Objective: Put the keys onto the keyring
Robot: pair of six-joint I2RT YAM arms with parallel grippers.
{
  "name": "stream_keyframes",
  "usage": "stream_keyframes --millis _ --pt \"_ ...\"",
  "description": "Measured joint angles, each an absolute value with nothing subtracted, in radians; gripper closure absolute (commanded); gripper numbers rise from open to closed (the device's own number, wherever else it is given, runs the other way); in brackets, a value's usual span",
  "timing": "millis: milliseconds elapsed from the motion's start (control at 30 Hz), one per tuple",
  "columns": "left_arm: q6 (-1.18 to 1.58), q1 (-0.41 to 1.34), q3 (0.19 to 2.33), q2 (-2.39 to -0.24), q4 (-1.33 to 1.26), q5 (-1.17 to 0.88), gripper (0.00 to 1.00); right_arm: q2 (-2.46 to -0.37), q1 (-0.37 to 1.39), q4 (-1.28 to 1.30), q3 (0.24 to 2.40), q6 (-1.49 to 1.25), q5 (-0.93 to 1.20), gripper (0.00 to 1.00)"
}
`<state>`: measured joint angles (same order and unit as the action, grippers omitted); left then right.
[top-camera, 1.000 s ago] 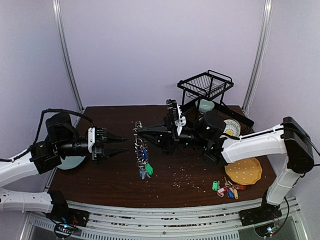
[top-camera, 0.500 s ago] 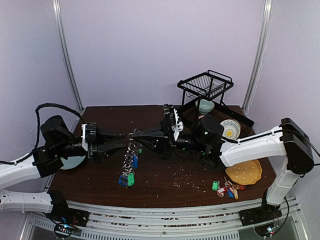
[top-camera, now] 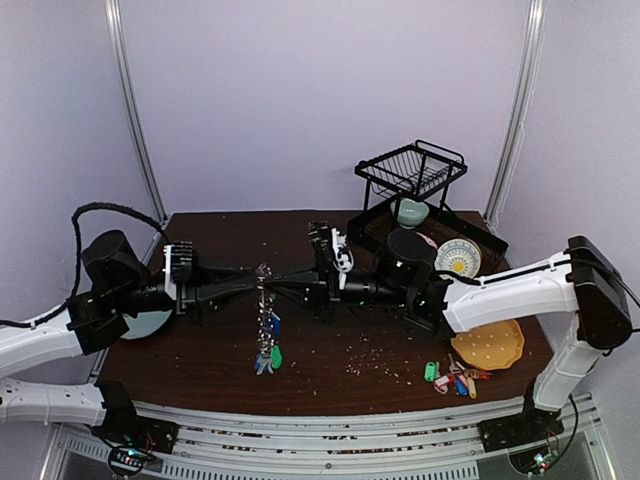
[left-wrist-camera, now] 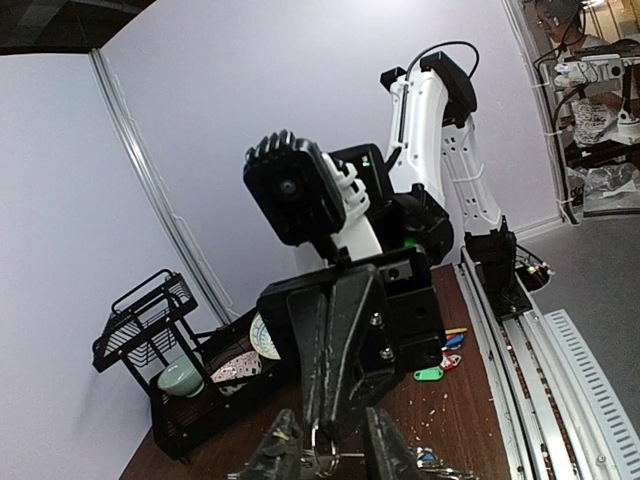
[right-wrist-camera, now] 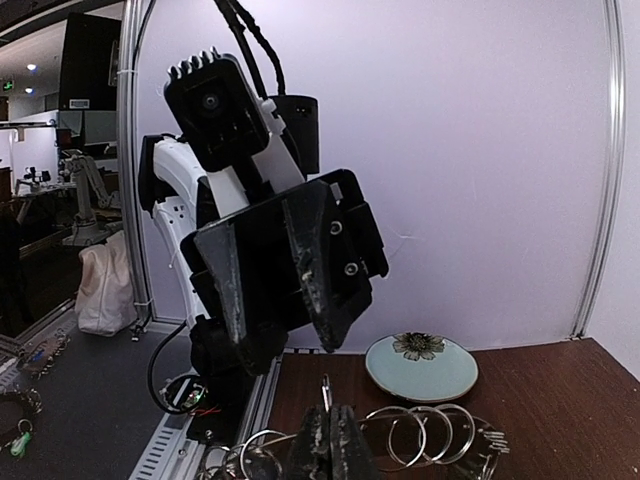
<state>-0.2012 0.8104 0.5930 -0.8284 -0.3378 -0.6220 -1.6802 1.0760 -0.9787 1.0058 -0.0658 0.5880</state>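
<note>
The keyring (top-camera: pixel 264 305) hangs above the table's middle, a silver ring strung with small loops, with blue and green tagged keys (top-camera: pixel 268 355) dangling at its bottom. My right gripper (top-camera: pixel 271 276) is shut on the ring's top; in the right wrist view its shut tips (right-wrist-camera: pixel 328 440) pinch the ring (right-wrist-camera: pixel 325 392), with loops (right-wrist-camera: pixel 420 435) beside them. My left gripper (top-camera: pixel 252 272) is open, tip to tip with the right one. In the left wrist view its fingers (left-wrist-camera: pixel 385 450) stand on either side of the ring (left-wrist-camera: pixel 326 452).
A loose bunch of red, yellow, blue and green tagged keys (top-camera: pixel 452 380) lies front right beside a yellow plate (top-camera: pixel 487 342). A black dish rack (top-camera: pixel 412 170) with a bowl (top-camera: pixel 410 212) and a patterned plate (top-camera: pixel 462 257) stands back right. A pale blue plate (top-camera: pixel 140 325) lies under the left arm. Crumbs (top-camera: pixel 365 355) dot the table.
The right gripper has carried the keyring leftward. The left gripper's open jaws now flank the ring. The hanging keys have swung left.
</note>
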Motion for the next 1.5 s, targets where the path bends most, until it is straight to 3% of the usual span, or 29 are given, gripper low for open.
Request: stream_keyframes --millis 200,433,767,900,1100,1500 --pt "-0.204 0.810 0.593 -0.841 -0.311 -0.609 0.73 -1.643 1.049 -0.846 1.040 -0.051 0.651 1.00" --pt "-0.220 0.810 0.593 -0.844 -0.288 -0.570 0.72 -1.534 1.076 -0.516 1.092 0.212 0.459 1.00" --pt "-0.237 0.810 0.617 -0.920 -0.208 -0.553 0.72 -1.559 1.103 0.141 1.483 0.452 0.347 1.00" --pt "-0.237 0.810 0.617 -0.922 -0.208 -0.556 0.67 -1.562 1.129 0.262 1.495 0.515 0.269 1.00" --pt "-0.224 0.810 0.618 -0.928 -0.210 -0.565 0.68 -1.591 1.168 0.375 1.532 0.582 0.185 1.00" --pt "-0.188 0.810 0.631 -0.961 -0.213 -0.585 0.83 -1.647 1.207 0.403 1.604 0.630 0.138 1.00"
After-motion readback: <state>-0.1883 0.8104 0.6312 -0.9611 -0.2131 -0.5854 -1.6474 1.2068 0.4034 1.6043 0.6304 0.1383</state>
